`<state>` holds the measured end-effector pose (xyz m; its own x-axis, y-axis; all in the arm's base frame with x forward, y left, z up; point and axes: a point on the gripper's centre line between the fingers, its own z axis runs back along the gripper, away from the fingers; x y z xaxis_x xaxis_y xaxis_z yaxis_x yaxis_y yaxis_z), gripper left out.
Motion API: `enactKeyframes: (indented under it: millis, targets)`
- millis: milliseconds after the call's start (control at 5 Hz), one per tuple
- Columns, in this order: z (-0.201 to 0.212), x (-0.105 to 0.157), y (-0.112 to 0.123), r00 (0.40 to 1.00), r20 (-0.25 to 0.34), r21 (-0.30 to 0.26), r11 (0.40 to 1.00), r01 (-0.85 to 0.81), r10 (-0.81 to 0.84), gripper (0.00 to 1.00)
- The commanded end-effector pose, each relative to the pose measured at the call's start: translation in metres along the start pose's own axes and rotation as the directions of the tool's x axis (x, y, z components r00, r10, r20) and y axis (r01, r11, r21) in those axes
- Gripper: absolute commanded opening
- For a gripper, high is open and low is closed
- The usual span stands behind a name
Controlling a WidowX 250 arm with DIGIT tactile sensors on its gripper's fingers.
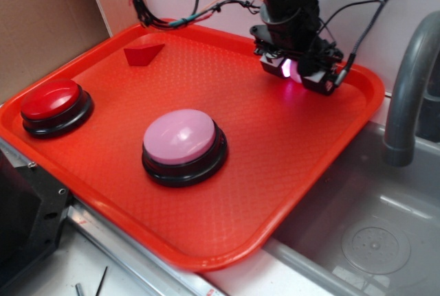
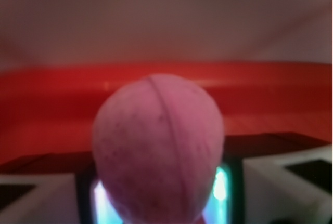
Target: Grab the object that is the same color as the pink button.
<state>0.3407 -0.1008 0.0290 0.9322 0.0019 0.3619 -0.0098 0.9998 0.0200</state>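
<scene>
I am watching the jaws closing on the pink ball [image 2: 158, 151], which is sitting squarely between them at the far edge of the red tray [image 1: 227, 227], well beyond the pink button [image 1: 182, 138]; they are looking clamped on it.

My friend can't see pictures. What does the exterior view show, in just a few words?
A black robot arm's end effector is closed around a small pink ball near the far right corner of an orange-red tray. On the tray sit a big pink button in the middle, a red button at the left, and a small red wedge block at the back.
</scene>
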Motion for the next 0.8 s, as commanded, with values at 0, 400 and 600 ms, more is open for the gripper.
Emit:
enactKeyframes:
  millis: [0,400,600]
  targets:
    - [0.105,-0.014,0.016,0.986,-0.133,-0.054,0.994,0.096,-0.103,0.00]
    - [0.148,-0.043,0.061,0.903,-0.429,-0.047,0.999,-0.027,0.004,0.00]
    - [0.177,-0.052,0.094,0.933,-0.354,-0.033,0.997,-0.074,0.057,0.00]
